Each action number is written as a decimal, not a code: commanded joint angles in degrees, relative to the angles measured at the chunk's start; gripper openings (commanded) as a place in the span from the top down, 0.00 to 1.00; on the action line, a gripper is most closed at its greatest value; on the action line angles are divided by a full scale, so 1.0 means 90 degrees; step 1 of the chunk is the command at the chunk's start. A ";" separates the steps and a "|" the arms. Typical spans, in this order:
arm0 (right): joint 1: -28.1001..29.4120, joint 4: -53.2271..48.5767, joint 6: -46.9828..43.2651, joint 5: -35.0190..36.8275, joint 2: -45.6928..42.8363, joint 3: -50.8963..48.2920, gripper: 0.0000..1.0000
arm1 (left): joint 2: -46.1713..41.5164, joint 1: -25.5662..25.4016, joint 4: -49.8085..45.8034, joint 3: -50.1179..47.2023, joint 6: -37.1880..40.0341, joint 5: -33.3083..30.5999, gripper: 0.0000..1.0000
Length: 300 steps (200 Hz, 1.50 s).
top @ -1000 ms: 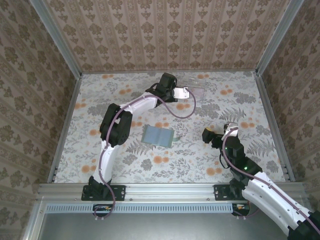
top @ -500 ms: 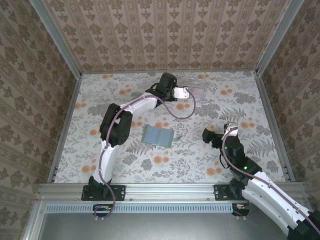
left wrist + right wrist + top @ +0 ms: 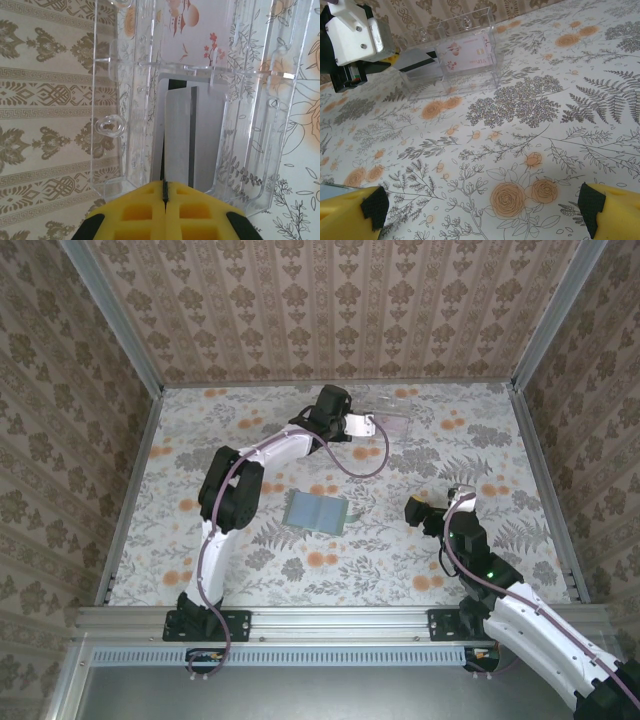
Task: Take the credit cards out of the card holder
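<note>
Holding a pink card [image 3: 192, 37], the clear tray [image 3: 280, 125] also contains a grey card [image 3: 177, 140].

Floral table [image 3: 400, 550]: card holder [image 3: 316, 511] mid-table; clear tray [image 3: 392, 424] near far edge.

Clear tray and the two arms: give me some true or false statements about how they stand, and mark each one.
1. The left gripper has its fingers shut on a grey card. True.
2. The pink card sits in a pocket of the card holder. False: it lies in the clear tray.
3. The right gripper is open and holds nothing. True.
4. The card holder lies inside the clear tray. False: it lies flat on the table, well apart from the tray.
5. The right gripper is at the tray. False: the left one is; the right hangs near the card holder.
</note>
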 commanded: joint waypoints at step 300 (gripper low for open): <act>-0.0158 0.0368 0.0123 -0.0255 0.0295 -0.0077 0.00 | 0.0975 0.0082 0.0968 0.0800 -0.0612 -0.0769 0.59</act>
